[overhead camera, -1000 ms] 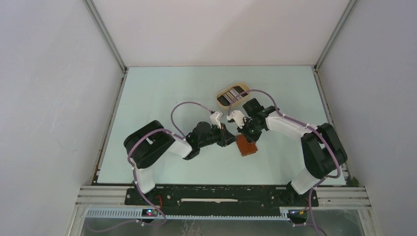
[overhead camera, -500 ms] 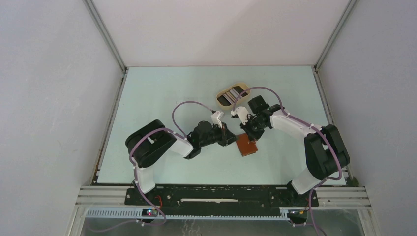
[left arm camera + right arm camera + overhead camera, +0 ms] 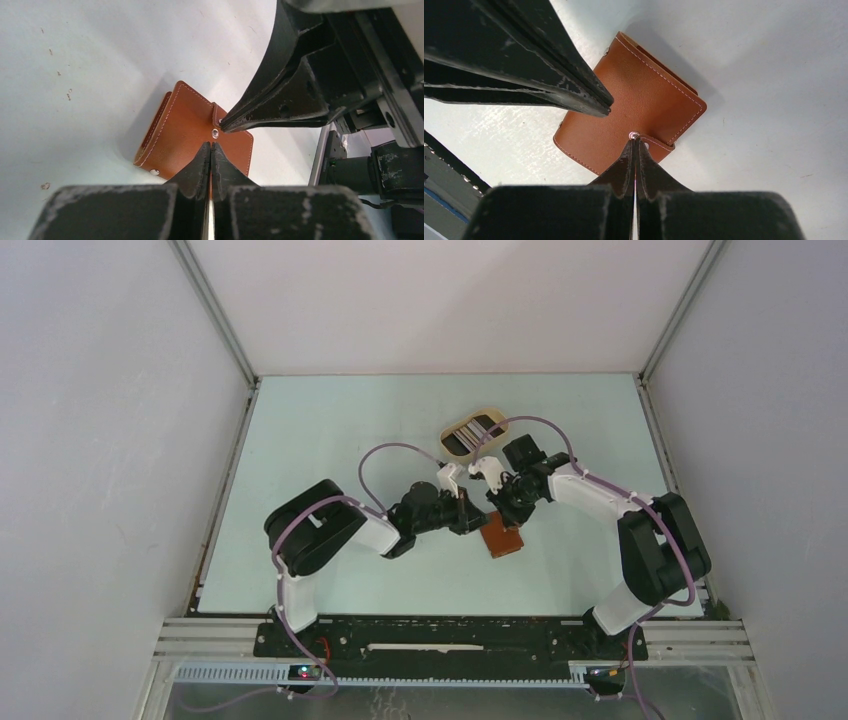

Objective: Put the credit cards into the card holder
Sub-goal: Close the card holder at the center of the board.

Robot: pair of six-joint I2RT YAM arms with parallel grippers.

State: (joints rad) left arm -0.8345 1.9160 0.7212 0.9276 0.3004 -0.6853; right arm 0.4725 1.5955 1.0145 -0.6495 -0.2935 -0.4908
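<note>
Card holder (image 3: 501,538) lies folded shut on the bench (image 3: 320,440), its tab wrapped over one edge. At the snap on that tab, the left end effector (image 3: 210,146) is closed with nothing between its fingers. The right end effector (image 3: 634,141), also closed and empty, points at the same snap from the opposite side. Beyond the card holder, the credit cards (image 3: 468,433) sit in a beige oval tray (image 3: 478,412).

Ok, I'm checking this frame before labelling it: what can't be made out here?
- Inside the card holder: wrist views; it is folded shut; its cover hides slots and any cards.
- The credit cards in the tray: top view; too small to count, and a cable crosses them.
- The closing tab: wrist views; the shut tips of the left gripper and right gripper cover whether either pinches it.
</note>
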